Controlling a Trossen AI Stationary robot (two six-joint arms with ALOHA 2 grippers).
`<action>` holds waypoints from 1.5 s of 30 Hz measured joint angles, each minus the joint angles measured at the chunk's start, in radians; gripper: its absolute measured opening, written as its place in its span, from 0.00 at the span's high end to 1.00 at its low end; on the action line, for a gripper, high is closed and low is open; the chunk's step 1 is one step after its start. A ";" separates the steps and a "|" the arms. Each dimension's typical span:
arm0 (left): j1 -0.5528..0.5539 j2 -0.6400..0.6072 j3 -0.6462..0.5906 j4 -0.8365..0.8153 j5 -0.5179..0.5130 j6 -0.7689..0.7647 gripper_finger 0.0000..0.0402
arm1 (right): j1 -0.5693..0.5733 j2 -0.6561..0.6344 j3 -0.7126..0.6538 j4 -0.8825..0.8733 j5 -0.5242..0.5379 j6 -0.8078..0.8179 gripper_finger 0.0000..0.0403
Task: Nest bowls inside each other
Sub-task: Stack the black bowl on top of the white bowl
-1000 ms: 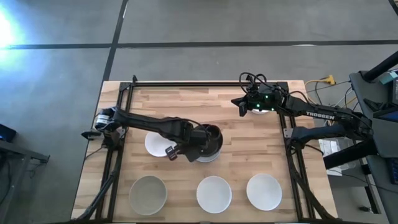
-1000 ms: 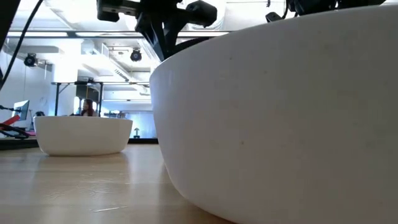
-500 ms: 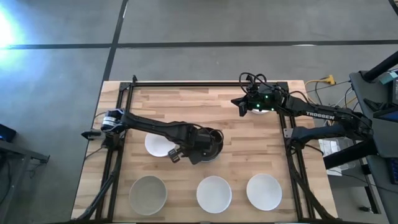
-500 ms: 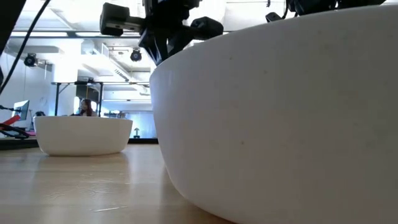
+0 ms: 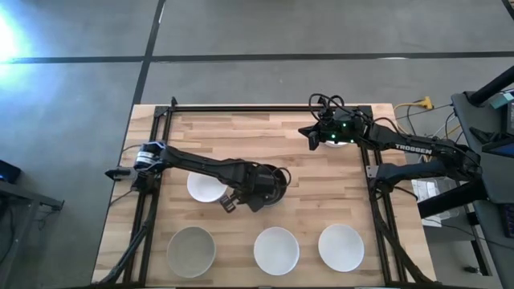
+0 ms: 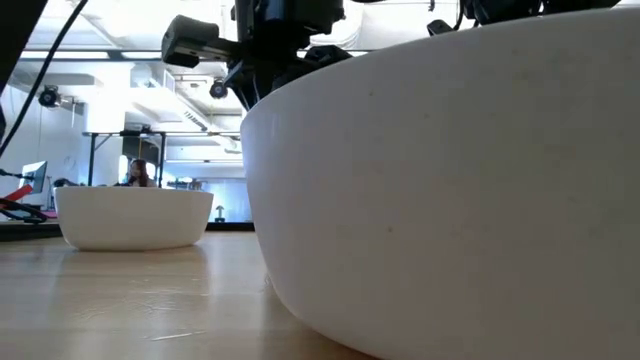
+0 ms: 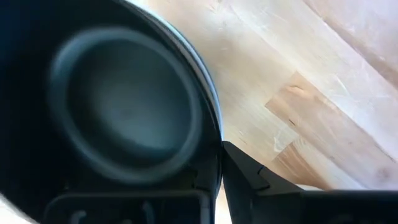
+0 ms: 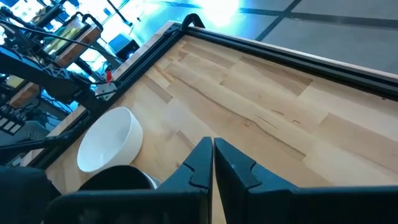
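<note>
A black bowl (image 5: 275, 178) sits mid-table, and my left gripper (image 5: 259, 195) is shut on its rim. A pale rim (image 8: 151, 180) shows under the black bowl in the right wrist view. A white bowl (image 5: 202, 186) rests on its base just left of it. Along the near edge stand a grey bowl (image 5: 191, 250) and two white bowls (image 5: 276, 250) (image 5: 340, 246). In the low view, one white bowl (image 6: 450, 190) fills the foreground and another (image 6: 133, 215) stands to the left. My right gripper (image 5: 309, 135) hovers shut over the far right of the table. My left gripper pinches the black bowl's rim (image 7: 214, 134), with one finger inside the bowl and one finger (image 7: 249, 171) outside its wall. The fingers point almost straight down. The bowl's underside is hidden, so whether it is lifted cannot be told.
Black rails (image 5: 265, 107) frame the table's far, left and right sides. Something white (image 5: 344, 140) lies under my right arm's wrist, mostly hidden. Bare wood lies between the middle bowls and the near row, and across the far half of the table.
My left gripper has barely moved across the table while staying shut on the black bowl's rim. In the low view it has sunk a little. The white rim that showed under the black bowl's near side is now covered in the high view.
</note>
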 joint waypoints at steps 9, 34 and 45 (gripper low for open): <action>0.000 -0.016 0.000 -0.009 0.011 -0.008 0.74 | 0.000 0.000 0.000 0.000 0.000 0.000 0.98; 0.021 -0.071 -0.006 0.023 0.090 -0.076 1.00 | 0.000 0.000 0.000 0.001 0.000 0.008 0.98; 0.027 -0.070 -0.062 0.047 0.090 -0.075 1.00 | 0.000 0.000 0.000 0.001 0.000 0.008 0.98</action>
